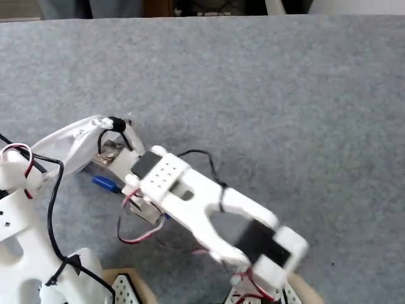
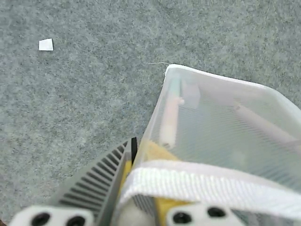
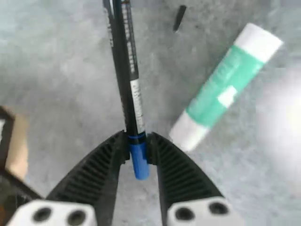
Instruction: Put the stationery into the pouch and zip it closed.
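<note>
My right claw (image 3: 136, 143) pinches a pen; my left claw (image 2: 134, 165) is clamped on the pouch.

The right claw's ribbed fingers are nearly together on the blue end of a black pen with a blue end (image 3: 126, 70), whose barrel runs straight out from the tips over the grey felt worktop (image 3: 56, 70). A green-and-white glue stick (image 3: 225, 89) lies on the worktop just beside that claw, and a small black fleck (image 3: 178, 18) sits farther out. The left claw is closed on the woven white rim of a white see-through mesh pouch (image 2: 211, 122). Blurred long items show through the mesh. A small white scrap (image 2: 46, 44) lies well apart from the pouch. From the high view, the pouch lies at the worktop's left side.
</note>
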`<move>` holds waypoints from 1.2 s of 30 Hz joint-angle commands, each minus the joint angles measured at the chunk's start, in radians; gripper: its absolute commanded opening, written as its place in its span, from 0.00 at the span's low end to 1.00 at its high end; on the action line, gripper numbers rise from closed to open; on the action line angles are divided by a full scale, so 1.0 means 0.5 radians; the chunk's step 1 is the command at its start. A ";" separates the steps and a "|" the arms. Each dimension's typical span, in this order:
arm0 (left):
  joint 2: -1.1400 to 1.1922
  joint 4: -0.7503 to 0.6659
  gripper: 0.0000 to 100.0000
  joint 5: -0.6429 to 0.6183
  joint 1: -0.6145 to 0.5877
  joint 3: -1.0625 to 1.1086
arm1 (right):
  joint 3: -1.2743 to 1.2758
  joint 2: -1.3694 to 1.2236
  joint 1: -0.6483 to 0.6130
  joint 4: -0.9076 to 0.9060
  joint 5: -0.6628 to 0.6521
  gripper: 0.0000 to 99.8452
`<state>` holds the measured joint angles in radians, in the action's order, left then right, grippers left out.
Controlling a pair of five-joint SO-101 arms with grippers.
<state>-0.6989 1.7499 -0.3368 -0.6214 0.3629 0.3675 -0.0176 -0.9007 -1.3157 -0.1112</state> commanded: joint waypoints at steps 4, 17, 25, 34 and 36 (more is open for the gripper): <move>0.012 0.021 0.03 -0.006 -0.038 0.020 | 0.278 0.937 0.031 -0.080 -0.184 0.01; 0.025 0.021 0.03 -0.006 -0.038 0.017 | 0.545 2.469 0.273 -0.644 -0.261 0.01; 0.021 0.021 0.03 -0.006 -0.035 0.017 | 0.548 3.003 0.408 -0.485 -0.325 0.01; 0.009 0.021 0.03 0.114 0.879 0.008 | 0.640 3.095 0.789 -0.252 -0.325 0.01; 0.009 0.021 0.03 0.120 1.036 0.008 | 0.692 3.095 0.792 -0.252 -0.322 0.01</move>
<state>-0.6974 1.7576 -0.2862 -0.2394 0.3613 0.6943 1.5259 -0.5201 -1.4630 -0.2677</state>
